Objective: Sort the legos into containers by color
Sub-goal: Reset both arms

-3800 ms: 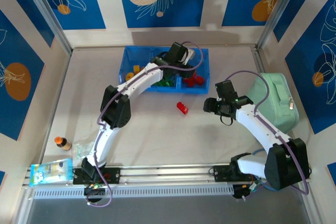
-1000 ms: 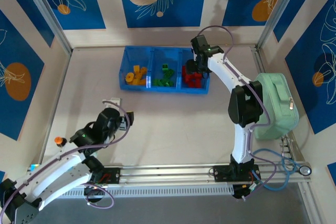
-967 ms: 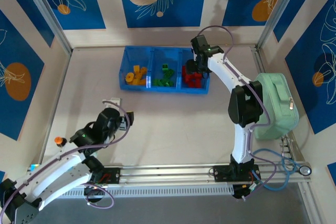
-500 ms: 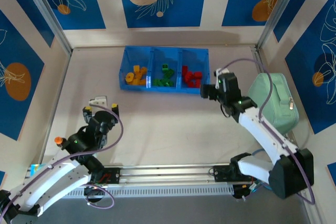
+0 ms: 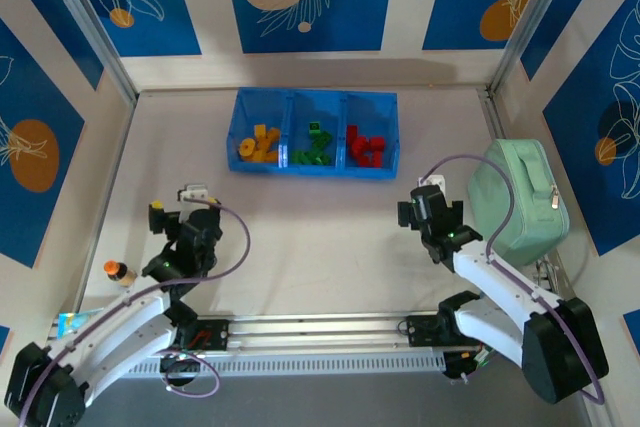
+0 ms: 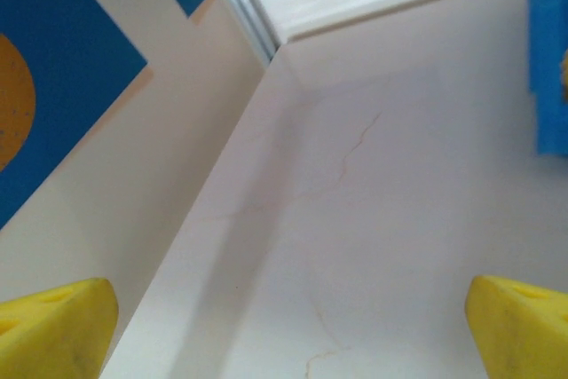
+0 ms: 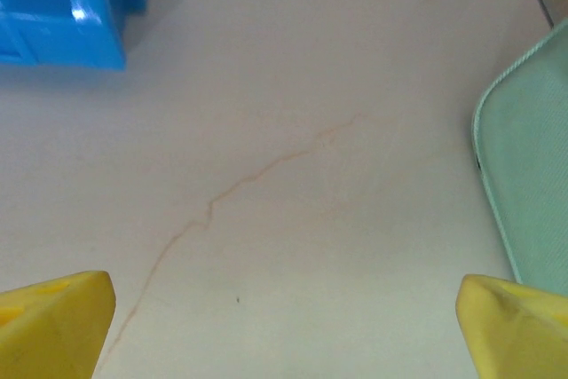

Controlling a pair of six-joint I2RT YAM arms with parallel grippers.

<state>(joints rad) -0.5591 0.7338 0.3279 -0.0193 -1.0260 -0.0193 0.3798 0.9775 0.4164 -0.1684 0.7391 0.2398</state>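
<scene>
The blue tray (image 5: 340, 173) stands at the back of the table with three compartments. Yellow-orange legos (image 5: 260, 143) fill its left one, green legos (image 5: 313, 147) the middle, red legos (image 5: 366, 148) the right. My left gripper (image 5: 178, 202) hovers over bare table at the near left, well short of the tray. It is open, its yellow fingertips (image 6: 53, 326) wide apart around nothing. My right gripper (image 5: 425, 205) hangs near right of centre, below the tray's right corner (image 7: 80, 24). It is also open and empty, fingertips (image 7: 519, 326) spread.
A mint-green zippered case (image 5: 518, 202) lies right of my right gripper, its edge (image 7: 532, 184) close by. A small orange-capped bottle (image 5: 118, 272) and a snack packet (image 5: 70, 325) sit at the near left. Metal rails (image 5: 320, 332) run along the front edge.
The right gripper has pulled back from the tray's red compartment toward the near edge. The left arm has also drawn back from the tray to the near left. The red lego seen on the table earlier is gone from there.
</scene>
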